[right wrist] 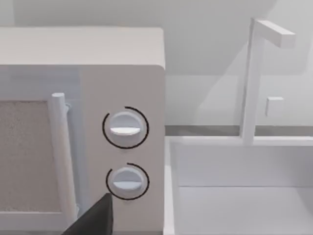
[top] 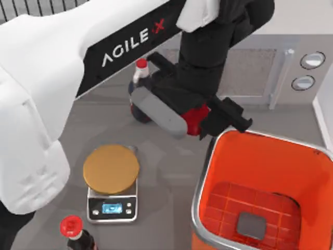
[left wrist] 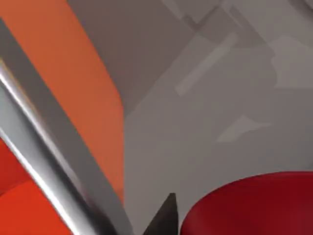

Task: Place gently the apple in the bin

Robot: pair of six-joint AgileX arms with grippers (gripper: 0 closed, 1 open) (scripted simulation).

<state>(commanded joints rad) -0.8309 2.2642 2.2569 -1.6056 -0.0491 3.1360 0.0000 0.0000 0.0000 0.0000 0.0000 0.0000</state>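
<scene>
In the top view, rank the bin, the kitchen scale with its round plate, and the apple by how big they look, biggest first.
1. The bin, largest.
2. The kitchen scale with its round plate.
3. The apple, smallest, though it sits in the left pincer, partly hidden and raised nearer the camera, so its look is unsure.

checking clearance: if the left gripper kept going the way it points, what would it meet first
Likely the countertop: the left gripper, holding the apple, points down at the bare counter beside the bin, though depth is unclear.
</scene>
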